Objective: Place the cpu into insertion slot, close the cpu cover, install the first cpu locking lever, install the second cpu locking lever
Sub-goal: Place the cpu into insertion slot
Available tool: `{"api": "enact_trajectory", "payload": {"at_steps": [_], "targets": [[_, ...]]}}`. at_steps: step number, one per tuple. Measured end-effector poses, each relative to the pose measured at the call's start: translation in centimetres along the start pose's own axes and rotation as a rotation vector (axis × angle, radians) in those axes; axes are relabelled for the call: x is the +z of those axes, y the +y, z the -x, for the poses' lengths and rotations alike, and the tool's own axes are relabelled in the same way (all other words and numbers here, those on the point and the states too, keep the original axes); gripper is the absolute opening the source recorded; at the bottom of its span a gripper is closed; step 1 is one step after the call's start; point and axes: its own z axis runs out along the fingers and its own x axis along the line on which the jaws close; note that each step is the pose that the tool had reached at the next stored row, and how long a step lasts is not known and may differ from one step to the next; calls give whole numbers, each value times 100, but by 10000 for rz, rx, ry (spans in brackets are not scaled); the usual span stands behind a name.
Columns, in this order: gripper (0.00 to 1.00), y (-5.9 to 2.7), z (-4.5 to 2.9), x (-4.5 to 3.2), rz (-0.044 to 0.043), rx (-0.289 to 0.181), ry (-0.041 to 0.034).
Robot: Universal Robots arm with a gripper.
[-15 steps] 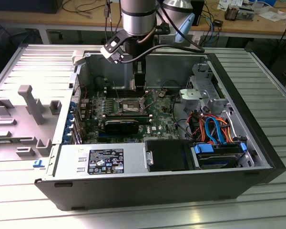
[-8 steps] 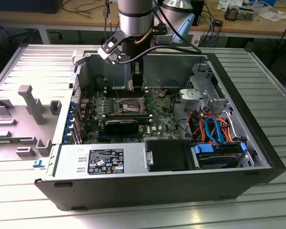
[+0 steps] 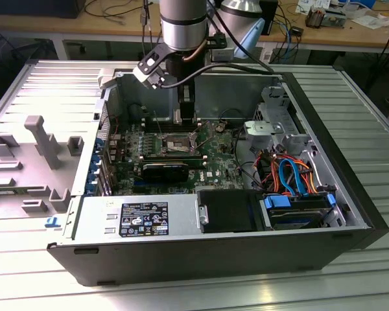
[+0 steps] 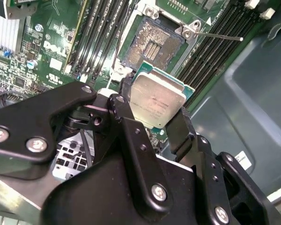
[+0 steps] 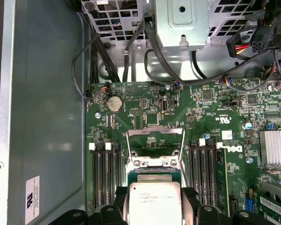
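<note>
The black two-fingered gripper point(image 4: 152, 107) is closed partway, its fingers point(image 4: 179, 127) clamping opposite edges of the small square cpu with the silvery-grey metal top point(image 4: 157, 93). The chip hangs above the square insertion slot with its dark, pin-covered centre point(image 4: 152, 44), not seated in it. The thin silvery cpu cover frame point(image 5: 155, 132) stands raised just beyond the slot in the first wrist view. Around the slot lies a green circuit board point(image 3: 214, 159) inside an open dark computer case point(image 3: 181, 253), which also holds a black drive box point(image 3: 227, 210) and coloured cables point(image 3: 292, 175). The case sits on a ribbed grey metal table point(image 3: 366, 129), with wooden benches point(image 3: 65, 26) behind it.
</note>
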Motion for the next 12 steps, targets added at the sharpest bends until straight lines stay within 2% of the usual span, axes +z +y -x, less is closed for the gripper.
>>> {"api": "enact_trajectory", "payload": {"at_steps": [2, 4, 6, 12], "targets": [[54, -35, 2, 33, 86, -43, 6], [54, -68, 3, 63, 96, -68, 7], [54, -91, 5, 123, 98, -99, 10], [54, -121, 8, 256, 105, -324, 29]]}}
